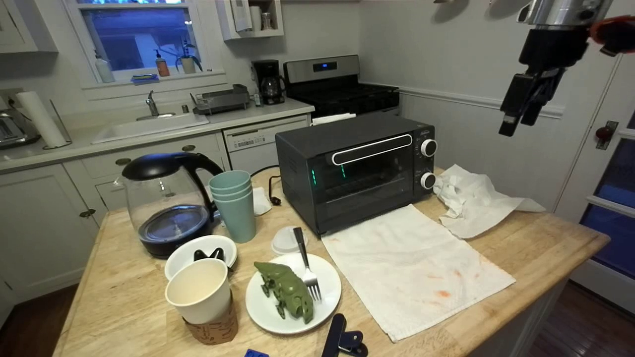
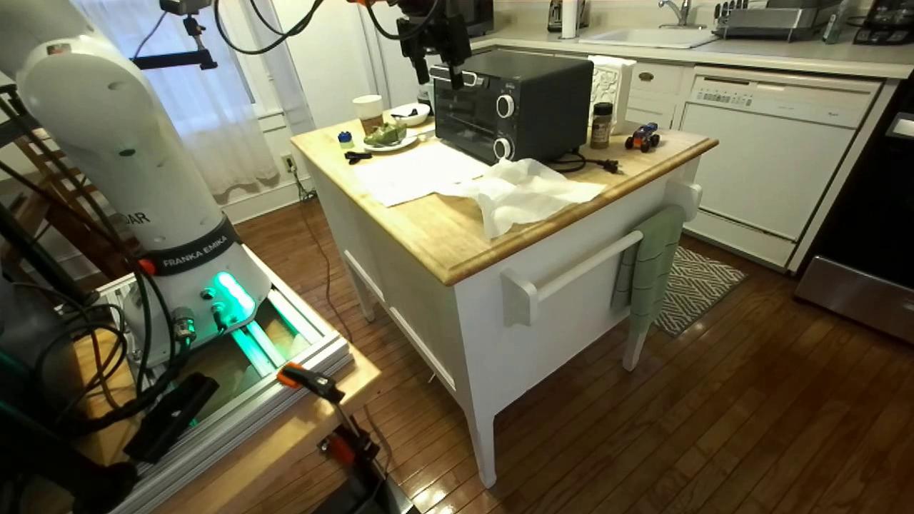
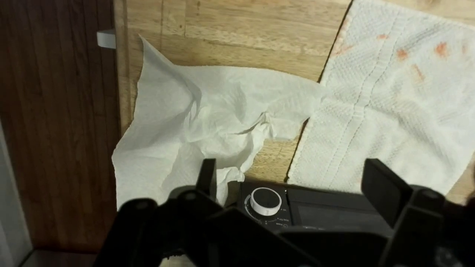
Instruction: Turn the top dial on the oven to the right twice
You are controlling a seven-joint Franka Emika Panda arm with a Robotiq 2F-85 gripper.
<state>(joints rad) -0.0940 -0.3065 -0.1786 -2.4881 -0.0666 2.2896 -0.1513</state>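
Observation:
The black toaster oven (image 1: pixel 342 131) stands on the wooden table and also shows in an exterior view (image 2: pixel 550 100). Its top dial (image 1: pixel 429 148), white-rimmed and round, sits above the bottom dial (image 1: pixel 427 180) at the front panel's edge. Both the top dial (image 2: pixel 505 106) and the bottom dial (image 2: pixel 504 148) show in both exterior views. In the wrist view only one dial, apparently the bottom dial (image 3: pixel 265 201), shows; the top dial is hidden behind the gripper. My gripper (image 1: pixel 518 124) is raised, apart from the oven, with fingers (image 3: pixel 291 170) wide open and empty.
A white towel (image 1: pixel 416 267) lies before the oven and crumpled paper (image 1: pixel 476 198) beside the dials. A plate (image 1: pixel 258 312) with a green toy and fork, a paper cup (image 1: pixel 198 292), stacked teal cups (image 1: pixel 235 218) and a kettle (image 1: pixel 163 198) stand on the table.

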